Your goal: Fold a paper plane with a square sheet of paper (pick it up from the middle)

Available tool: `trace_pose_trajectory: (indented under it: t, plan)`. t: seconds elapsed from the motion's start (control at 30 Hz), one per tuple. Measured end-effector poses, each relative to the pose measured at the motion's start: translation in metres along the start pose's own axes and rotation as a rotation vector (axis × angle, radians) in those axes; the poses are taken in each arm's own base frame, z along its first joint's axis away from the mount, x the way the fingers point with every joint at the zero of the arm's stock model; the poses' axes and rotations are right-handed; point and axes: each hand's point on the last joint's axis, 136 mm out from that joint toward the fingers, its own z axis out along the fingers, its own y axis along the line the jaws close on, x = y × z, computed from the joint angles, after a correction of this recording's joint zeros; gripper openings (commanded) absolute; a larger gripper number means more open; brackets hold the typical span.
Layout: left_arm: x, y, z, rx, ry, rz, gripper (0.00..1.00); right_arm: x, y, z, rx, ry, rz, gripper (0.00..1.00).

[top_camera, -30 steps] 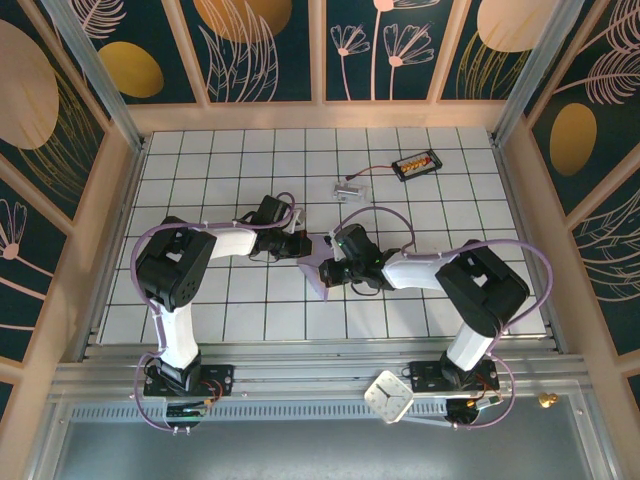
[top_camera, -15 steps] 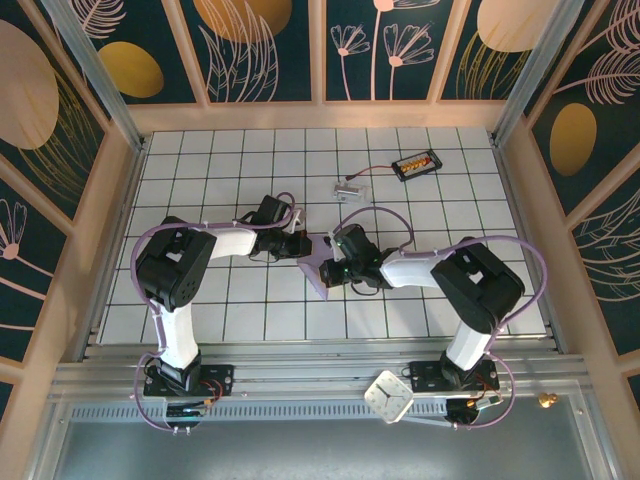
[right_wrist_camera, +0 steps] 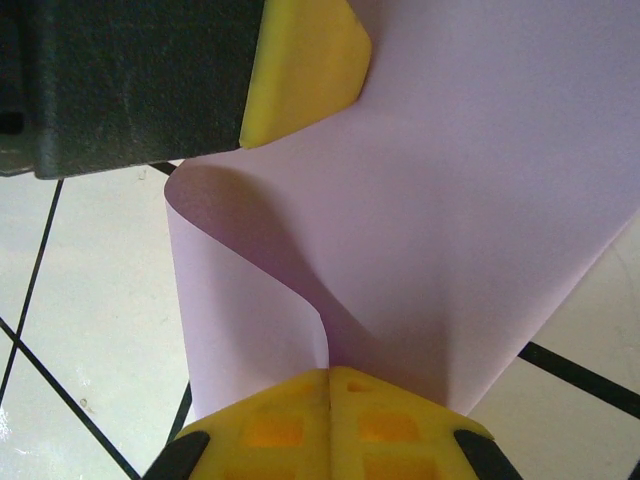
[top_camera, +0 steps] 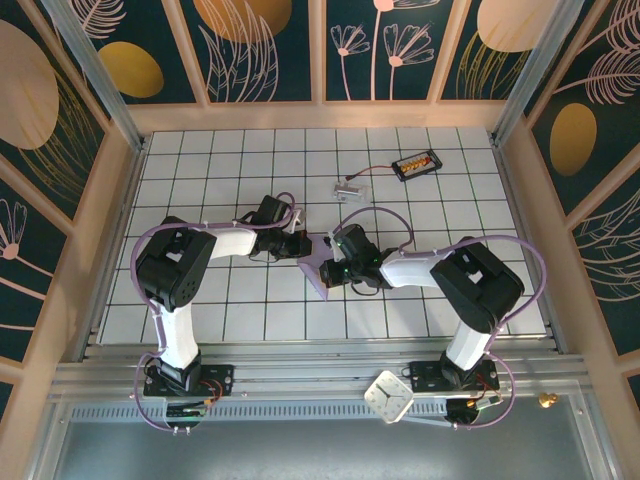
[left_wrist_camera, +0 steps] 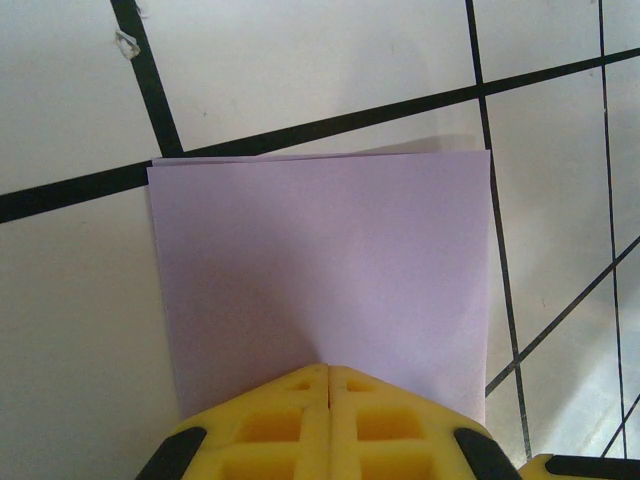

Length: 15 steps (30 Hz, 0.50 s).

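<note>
At the middle of the tiled table [top_camera: 200,180], the left gripper [left_wrist_camera: 328,374] and right gripper [right_wrist_camera: 328,376] are each clamped shut on the purple paper [left_wrist_camera: 320,260], seemingly pinning its curled-over half steady so a crease can be pressed

Tiled table [top_camera: 200,160], dark floral walls [top_camera: 260,50] — pale wooden frame [top_camera: 320,115]
</note>
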Motion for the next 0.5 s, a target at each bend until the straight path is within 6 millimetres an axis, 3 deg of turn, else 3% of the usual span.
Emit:
trace_pose_trajectory:
  t: [0.5]
  plan:
    - [0.0000, 0.0001, 0.0000, 0.000, 0.000, 0.000, 0.03, 0.0039, -0.0046, -0.0050, 0.006, -0.001, 0.008, 0.02]
